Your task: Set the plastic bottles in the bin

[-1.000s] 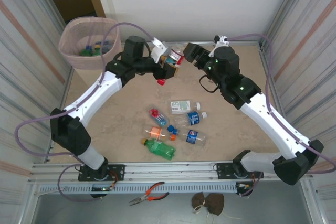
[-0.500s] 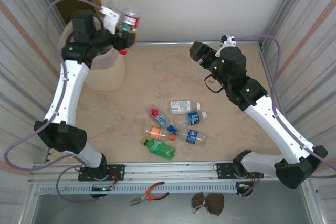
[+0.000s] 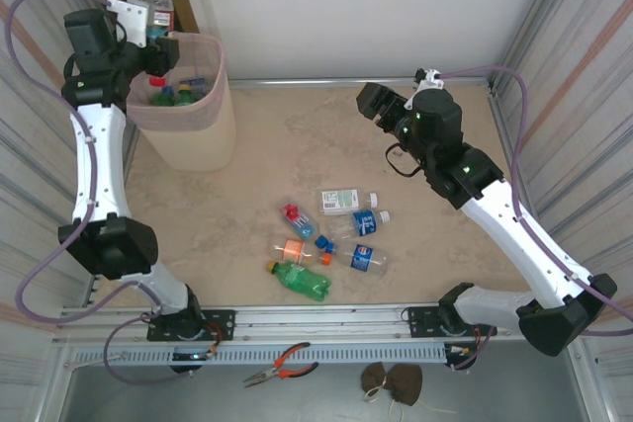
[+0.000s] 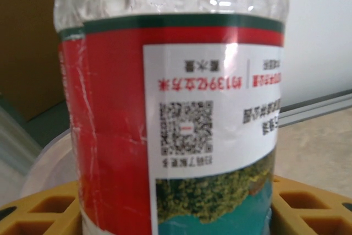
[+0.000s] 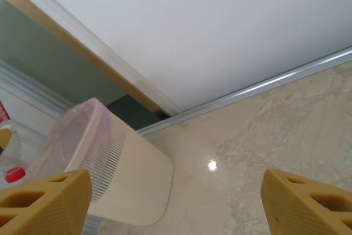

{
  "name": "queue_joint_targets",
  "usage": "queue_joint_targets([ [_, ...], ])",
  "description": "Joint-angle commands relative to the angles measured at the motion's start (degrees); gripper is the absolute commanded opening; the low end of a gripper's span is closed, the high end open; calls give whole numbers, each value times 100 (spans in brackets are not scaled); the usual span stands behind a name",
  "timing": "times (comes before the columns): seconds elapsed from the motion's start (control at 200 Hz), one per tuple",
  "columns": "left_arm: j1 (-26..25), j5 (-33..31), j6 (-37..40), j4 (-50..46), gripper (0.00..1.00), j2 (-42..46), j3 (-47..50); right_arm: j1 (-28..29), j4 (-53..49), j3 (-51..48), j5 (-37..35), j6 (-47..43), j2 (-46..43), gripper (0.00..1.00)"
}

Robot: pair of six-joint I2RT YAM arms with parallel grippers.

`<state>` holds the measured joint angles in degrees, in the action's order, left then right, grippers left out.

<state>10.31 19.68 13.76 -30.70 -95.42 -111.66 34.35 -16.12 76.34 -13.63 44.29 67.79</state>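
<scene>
Clamping 1 red-labelled bottle (image 4: pixel 176 108) at upper left, the left gripper (image 3: pixel 150 27) should centre over the bin (image 3: pixel 203 145) before releasing; right gripper (image 3: pixel 368 103) agape.

This is a robotics laboratory work cell. A left arm (image 3: pixel 94 165) and a right arm (image 3: pixel 514 224) are bolted to an aluminium frame rail (image 3: pixel 326 316) at the edge of a beige tabletop (image 3: pixel 297 145), which is enclosed by corrugated side panels (image 3: pixel 584 46). Pliers (image 3: pixel 282 363) lie on the ledge in front of the rail.
</scene>
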Motion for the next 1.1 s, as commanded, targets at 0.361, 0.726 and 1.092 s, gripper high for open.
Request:
queue_joint_targets([
  [0.361,413,-1002,178,193,58,-691,328,-64,7,-238,136,47,-38,79],
  [0.726,439,-1152,80,17,58,-1285,712,-77,47,-302,193,126,43,78],
  [1.092,442,-1003,-157,-231,66,-1472,882,-71,23,-260,225,156,81,78],
])
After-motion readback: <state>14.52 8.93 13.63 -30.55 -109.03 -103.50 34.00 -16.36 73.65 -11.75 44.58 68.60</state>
